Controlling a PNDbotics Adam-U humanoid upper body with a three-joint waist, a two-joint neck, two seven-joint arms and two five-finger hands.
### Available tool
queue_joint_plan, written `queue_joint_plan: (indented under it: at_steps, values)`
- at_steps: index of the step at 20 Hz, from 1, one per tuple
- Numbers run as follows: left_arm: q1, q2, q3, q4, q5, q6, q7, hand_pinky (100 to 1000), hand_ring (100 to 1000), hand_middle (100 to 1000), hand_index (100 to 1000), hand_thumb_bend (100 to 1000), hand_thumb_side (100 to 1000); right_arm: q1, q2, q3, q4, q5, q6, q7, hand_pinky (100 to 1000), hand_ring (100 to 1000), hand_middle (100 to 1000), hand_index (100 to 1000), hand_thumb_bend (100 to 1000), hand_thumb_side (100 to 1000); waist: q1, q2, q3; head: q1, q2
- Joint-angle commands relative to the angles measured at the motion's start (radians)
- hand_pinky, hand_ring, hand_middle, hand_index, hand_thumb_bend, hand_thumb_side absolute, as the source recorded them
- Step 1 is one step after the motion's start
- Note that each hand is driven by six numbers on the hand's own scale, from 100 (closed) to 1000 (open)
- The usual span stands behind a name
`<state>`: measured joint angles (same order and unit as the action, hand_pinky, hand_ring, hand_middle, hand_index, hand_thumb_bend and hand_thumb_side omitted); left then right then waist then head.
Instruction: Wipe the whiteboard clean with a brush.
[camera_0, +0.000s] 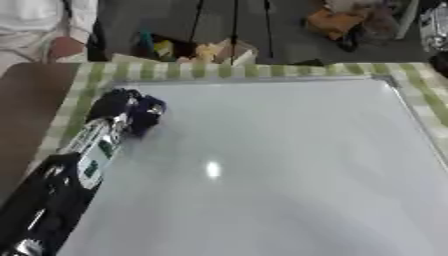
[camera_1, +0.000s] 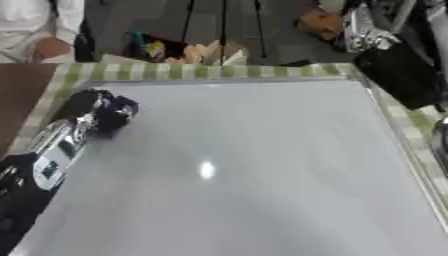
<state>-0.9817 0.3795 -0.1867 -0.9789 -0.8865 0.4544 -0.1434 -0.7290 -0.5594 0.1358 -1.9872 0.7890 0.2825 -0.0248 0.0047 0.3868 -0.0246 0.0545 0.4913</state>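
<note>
Left eye view: the left robot hand (camera_0: 131, 112) rests at the far left corner of the whiteboard (camera_0: 262, 170), its dark fingers curled around a dark blue lump that is probably the brush (camera_0: 147, 111), though its shape and long axis cannot be made out. The forearm slants in from the lower left. The board lies flat on a green checked cloth (camera_0: 79, 95) over the desk (camera_0: 26, 115), and looks largely clean, with only a glare spot near the middle. The unwiped expanse stretches away to the right and toward the robot, so the next stroke likely runs that way.

Right eye view: the same scene, plus a black and silver arm (camera_1: 398, 70) past the board's far right corner; its hand is not visible, leaving the left clearly nearer the work.
</note>
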Motion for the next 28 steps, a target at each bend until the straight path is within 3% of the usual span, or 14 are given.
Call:
queue_joint_plan:
  at_steps: [1,28]
  values:
    - [0.029,0.034,0.015,0.087,0.013,0.025,0.011,119,291,476,758,100,736,-0.008,-0.022,-0.012,-0.013,-0.006,0.000,0.000,834,871,834,836,100,1000,-0.006,-0.011,0.003,-0.003,0.002]
    - [0.028,0.044,0.084,0.189,0.054,0.076,0.123,115,286,470,757,100,731,-0.010,-0.022,-0.012,-0.013,-0.013,0.000,0.001,835,871,834,836,100,1000,-0.015,-0.014,0.005,-0.008,-0.001]
